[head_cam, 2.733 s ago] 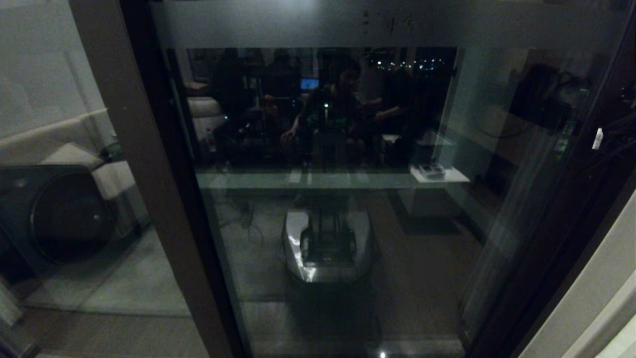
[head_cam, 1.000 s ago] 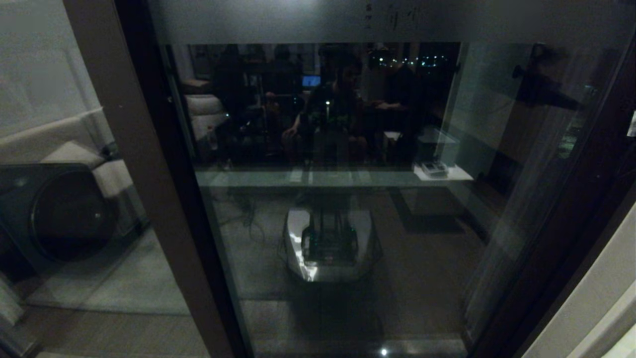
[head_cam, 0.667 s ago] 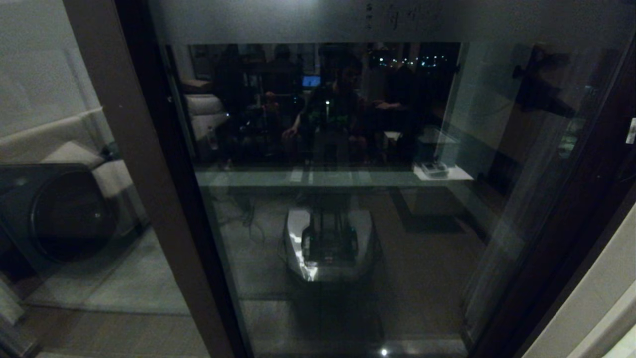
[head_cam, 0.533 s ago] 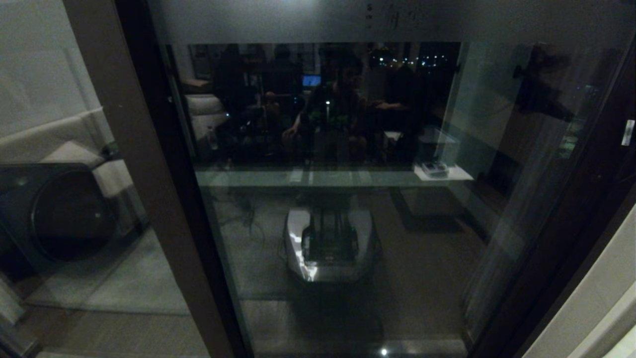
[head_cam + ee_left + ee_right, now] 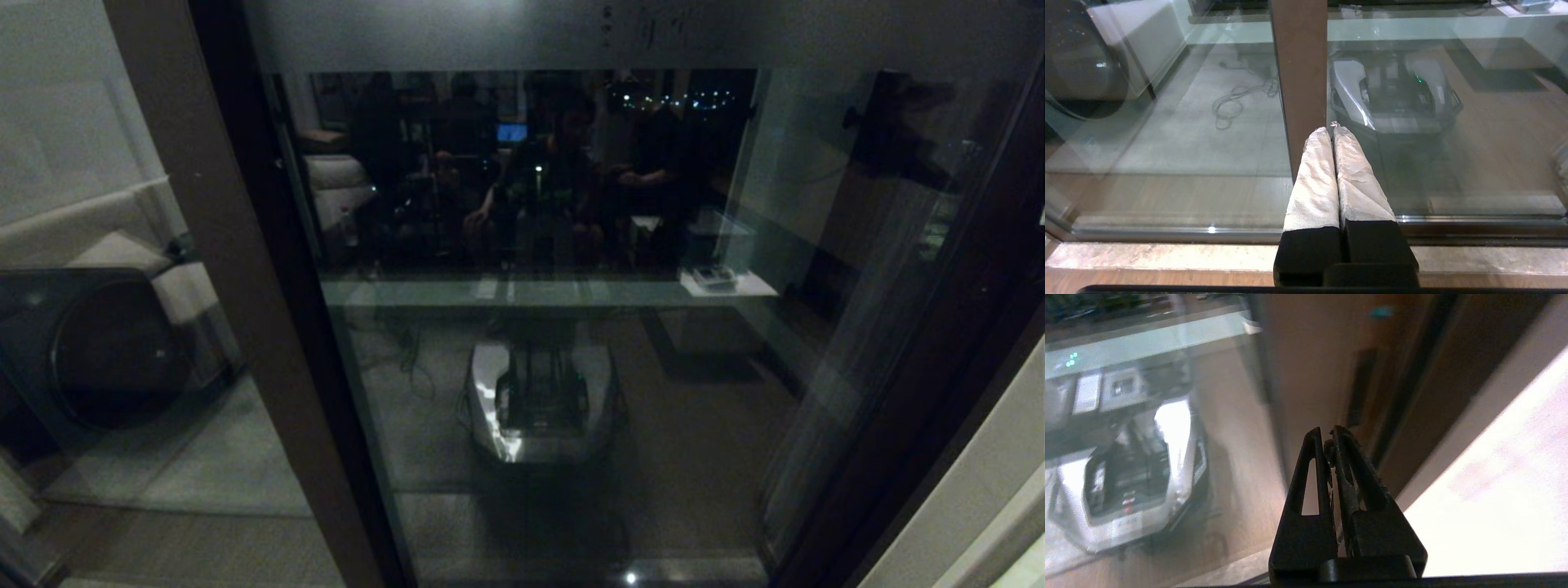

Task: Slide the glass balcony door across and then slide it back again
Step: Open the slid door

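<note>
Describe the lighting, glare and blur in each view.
Head view: dim, the glass balcony door mirrors the room and robot. Left wrist view: bright and sharp, the white-wrapped left gripper is shut before the brown stile. Right wrist view: motion-smeared, washed-out white glare beside the black right gripper, which is shut.

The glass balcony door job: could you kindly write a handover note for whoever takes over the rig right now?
Left gripper: shut, parked low, facing a brown stile.
Right gripper: shut, empty, pointing towards the narrow recessed handle slot, apparently short of it.
Tall dark-brown-framed glass balcony door: spans the head view.
Done: approach only, seemingly. Left: engage slot, slide across, slide back.
</note>
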### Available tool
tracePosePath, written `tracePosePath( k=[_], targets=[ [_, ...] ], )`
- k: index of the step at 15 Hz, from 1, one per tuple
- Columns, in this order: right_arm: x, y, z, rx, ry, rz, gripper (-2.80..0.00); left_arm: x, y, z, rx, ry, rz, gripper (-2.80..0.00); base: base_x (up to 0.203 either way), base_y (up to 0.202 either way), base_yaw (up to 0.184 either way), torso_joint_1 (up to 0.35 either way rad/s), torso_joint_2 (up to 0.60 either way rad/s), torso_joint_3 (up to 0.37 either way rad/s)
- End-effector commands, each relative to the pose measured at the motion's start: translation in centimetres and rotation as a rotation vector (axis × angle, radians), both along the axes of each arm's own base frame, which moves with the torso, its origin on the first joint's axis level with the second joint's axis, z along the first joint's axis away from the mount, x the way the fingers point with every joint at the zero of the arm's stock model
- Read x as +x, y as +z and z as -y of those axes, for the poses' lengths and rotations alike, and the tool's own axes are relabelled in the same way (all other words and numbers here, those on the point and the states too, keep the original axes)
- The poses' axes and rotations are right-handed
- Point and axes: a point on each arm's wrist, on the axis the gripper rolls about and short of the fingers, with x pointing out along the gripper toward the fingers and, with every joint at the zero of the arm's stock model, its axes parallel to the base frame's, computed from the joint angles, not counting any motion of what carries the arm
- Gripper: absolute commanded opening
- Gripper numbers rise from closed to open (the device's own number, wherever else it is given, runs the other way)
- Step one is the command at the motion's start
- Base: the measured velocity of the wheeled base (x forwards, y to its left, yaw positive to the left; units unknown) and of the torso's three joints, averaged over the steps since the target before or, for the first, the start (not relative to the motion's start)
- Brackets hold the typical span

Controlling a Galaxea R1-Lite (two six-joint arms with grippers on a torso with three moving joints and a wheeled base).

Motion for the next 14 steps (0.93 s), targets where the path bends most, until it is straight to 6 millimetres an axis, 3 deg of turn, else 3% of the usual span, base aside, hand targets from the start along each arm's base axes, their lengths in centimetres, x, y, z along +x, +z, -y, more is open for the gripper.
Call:
tracePosePath(
  k=[1, 6, 7, 14],
  targets=[
    [0.3, -0.3, 0.5, 0.002, -0.005, -0.005, -2.8, 0.0, 0.0, 0.0, 0.001, 0.0, -0.002, -2.8, 0.0, 0.0, 0.0, 0.0, 0.0, 0.0],
    [0.5, -0.8, 0.8, 0.008, -0.01, -0.017, -2.8, 0.0, 0.0, 0.0, 0.001, 0.0, -0.004, -2.8, 0.0, 0.0, 0.0, 0.0, 0.0, 0.0],
    [0.6, -0.9, 0.9, 0.003, -0.008, -0.022, 0.0, 0.0, 0.0, 0.0, 0.001, 0.0, -0.002, -2.8, 0.0, 0.0, 0.0, 0.0, 0.0, 0.0],
    [2.1, -1.6, 1.8, 0.023, 0.069, -0.022, 0.0, 0.0, 0.0, 0.0, 0.001, 0.0, -0.004, -2.8, 0.0, 0.0, 0.0, 0.0, 0.0, 0.0]
  ],
)
